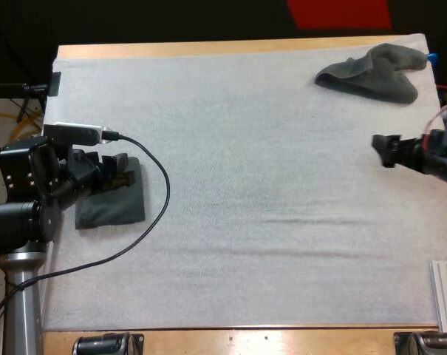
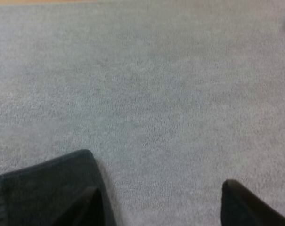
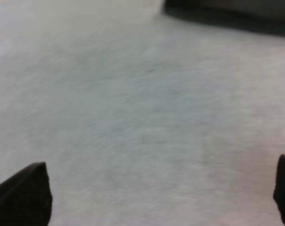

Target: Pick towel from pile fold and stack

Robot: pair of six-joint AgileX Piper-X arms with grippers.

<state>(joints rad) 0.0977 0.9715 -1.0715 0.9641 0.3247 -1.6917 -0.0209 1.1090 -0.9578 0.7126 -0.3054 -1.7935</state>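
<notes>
Folded towel (image 1: 114,208) down at left; crumpled towel (image 1: 374,74) far right, unpicked. Left pincer (image 1: 121,168), right pincer (image 1: 381,150) spread apart, empty.

high view looks down from behind; wrist views (close) share mat (image 1: 245,185).
</notes>
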